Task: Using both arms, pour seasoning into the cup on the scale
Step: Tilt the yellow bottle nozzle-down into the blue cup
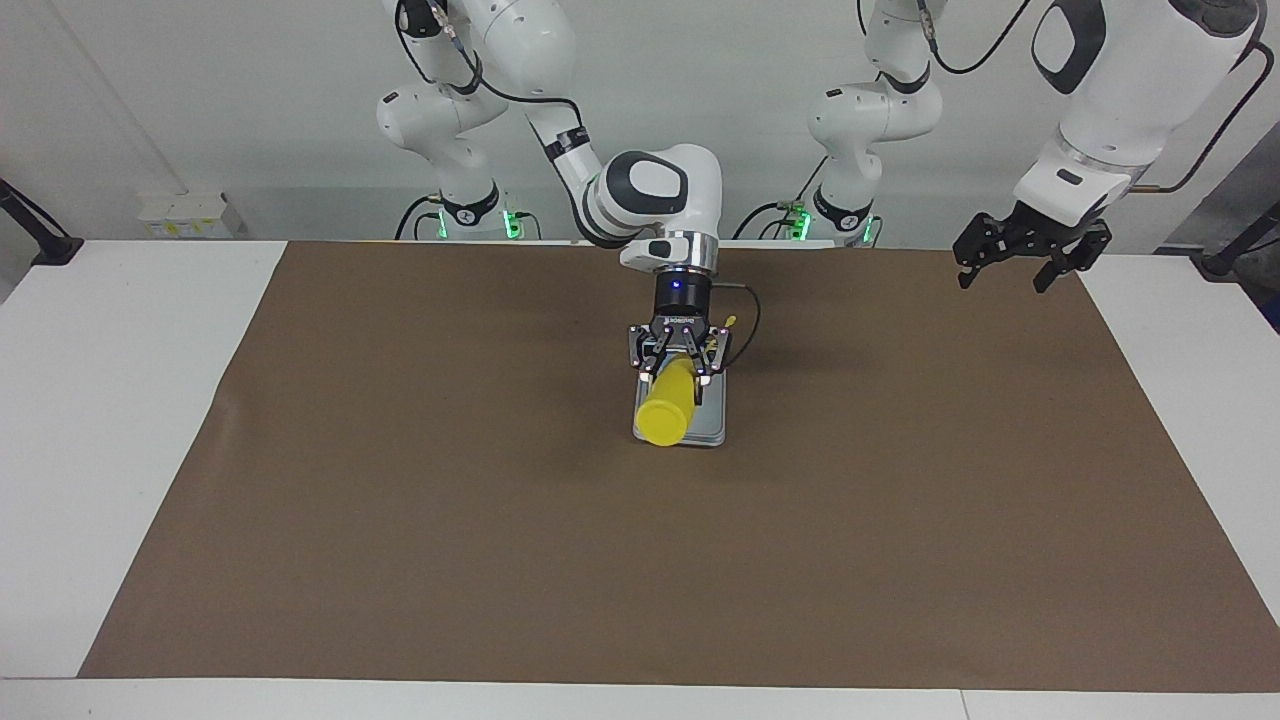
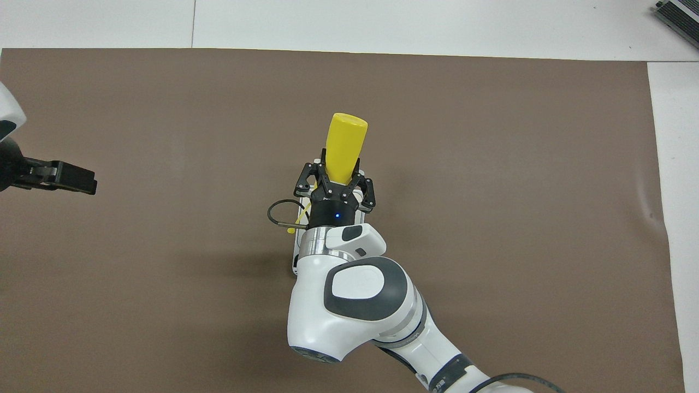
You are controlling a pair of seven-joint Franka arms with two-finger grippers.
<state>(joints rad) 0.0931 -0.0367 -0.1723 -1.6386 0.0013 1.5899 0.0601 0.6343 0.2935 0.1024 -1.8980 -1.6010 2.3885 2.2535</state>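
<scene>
My right gripper (image 1: 676, 384) is shut on the yellow seasoning bottle (image 1: 663, 415) and holds it tilted over the grey scale (image 1: 713, 418). The bottle's base points away from the robots and its nozzle end points down toward them, hidden under the hand. Its small tethered cap (image 1: 732, 322) hangs beside the wrist. In the overhead view the gripper (image 2: 339, 170) grips the bottle (image 2: 345, 139), and only an edge of the scale (image 2: 296, 259) shows beside the arm. The light blue cup is hidden. My left gripper (image 1: 1005, 278) is open and empty, raised at the left arm's end of the table, also in the overhead view (image 2: 71, 180).
A brown mat (image 1: 400, 480) covers most of the white table (image 1: 120, 400). A black cable (image 2: 276, 210) loops beside the right wrist.
</scene>
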